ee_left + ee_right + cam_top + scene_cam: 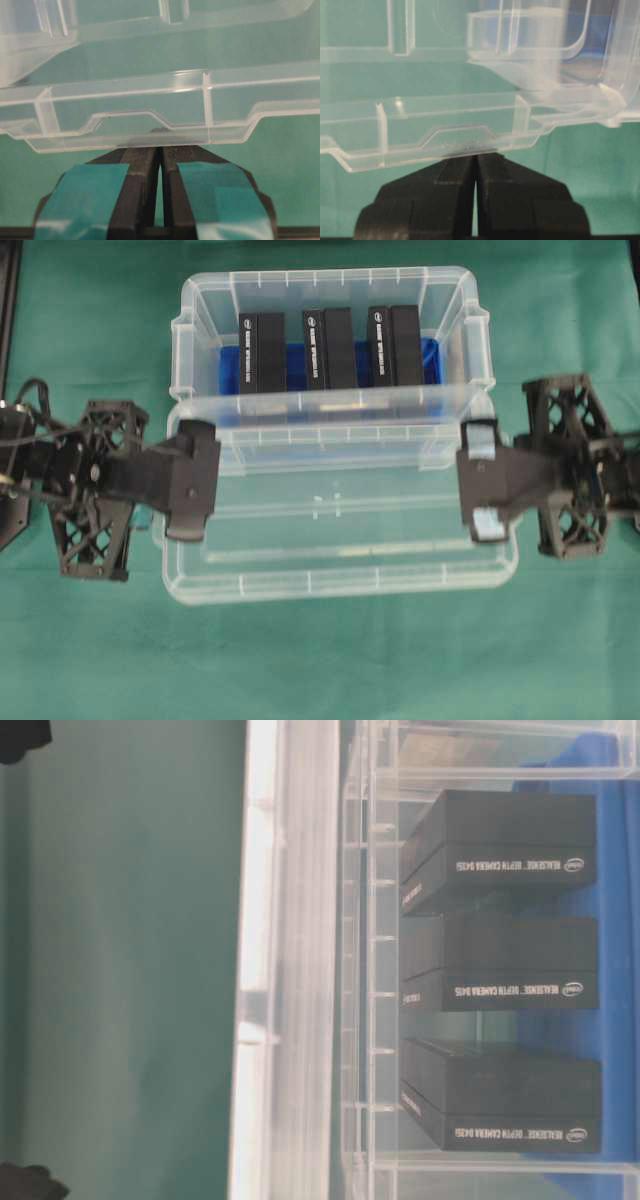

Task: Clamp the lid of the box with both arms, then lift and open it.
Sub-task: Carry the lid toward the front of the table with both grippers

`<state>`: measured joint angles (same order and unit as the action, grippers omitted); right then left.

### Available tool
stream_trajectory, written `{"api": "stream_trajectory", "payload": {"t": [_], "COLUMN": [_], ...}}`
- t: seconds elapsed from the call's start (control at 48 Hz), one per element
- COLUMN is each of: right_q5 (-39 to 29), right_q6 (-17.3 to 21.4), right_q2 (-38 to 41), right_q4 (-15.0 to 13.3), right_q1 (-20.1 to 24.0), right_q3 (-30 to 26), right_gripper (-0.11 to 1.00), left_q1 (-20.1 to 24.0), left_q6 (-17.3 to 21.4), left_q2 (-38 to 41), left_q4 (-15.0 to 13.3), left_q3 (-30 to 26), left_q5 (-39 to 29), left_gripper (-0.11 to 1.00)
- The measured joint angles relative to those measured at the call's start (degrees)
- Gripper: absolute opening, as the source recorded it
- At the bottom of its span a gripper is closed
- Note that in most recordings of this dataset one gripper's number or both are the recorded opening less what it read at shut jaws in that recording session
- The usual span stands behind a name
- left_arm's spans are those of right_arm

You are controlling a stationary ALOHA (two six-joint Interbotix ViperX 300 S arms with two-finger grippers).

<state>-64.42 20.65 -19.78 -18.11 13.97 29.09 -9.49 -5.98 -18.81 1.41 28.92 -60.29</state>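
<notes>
Overhead exterior: the flat clear plastic lid [340, 540] overlaps the deep clear tub [330, 340]; left gripper [192, 480] and right gripper [480, 482] pinch its ends.

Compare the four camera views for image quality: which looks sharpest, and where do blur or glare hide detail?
Table-level view: sharpest, white print on the black slabs is readable. Overhead view: soft, slab print smeared, the lid a pale outline. Left wrist view: left end effector blurred close up. Right wrist view: hazy, glare whitening the box.
</notes>
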Motion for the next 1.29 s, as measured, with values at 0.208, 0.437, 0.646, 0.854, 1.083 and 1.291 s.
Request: {"api": "stream_trajectory", "payload": {"t": [0.208,0.437,0.646,0.854,1.083,1.291], "right_q5": [-1.2,-3.3,-3.4,-3.4,-3.4,-3.4], "right_q6": [3.9,6.8,7.8,8.0,8.2,8.4], "right_q2": [2.6,4.5,5.0,5.8,6.1,7.5], "right_q4": [-1.1,-2.3,-2.7,-2.7,-2.7,-2.7], "right_q1": [5.1,8.4,9.6,10.2,10.5,10.6], "right_q3": [-0.9,-2.7,-3.5,-4.0,-4.0,-4.0], "right_gripper": [0.0,0.0,0.0,0.0,0.0,0.0], "left_q1": [-3.7,-7.0,-9.6,-10.4,-10.4,-10.4], "left_q6": [-1.3,-4.4,-9.8,-11.9,-12.1,-12.2], "left_q2": [1.5,3.2,3.4,3.9,3.9,5.1], "left_q4": [0.0,0.5,4.7,5.4,5.5,5.5], "left_q3": [-1.8,-2.5,-2.5,-2.5,-2.5,-2.5], "left_q5": [-0.2,-0.3,-1.2,-1.4,-1.4,-1.4], "left_gripper": [0.01,0.01,0.01,0.01,0.01,0.01]}}
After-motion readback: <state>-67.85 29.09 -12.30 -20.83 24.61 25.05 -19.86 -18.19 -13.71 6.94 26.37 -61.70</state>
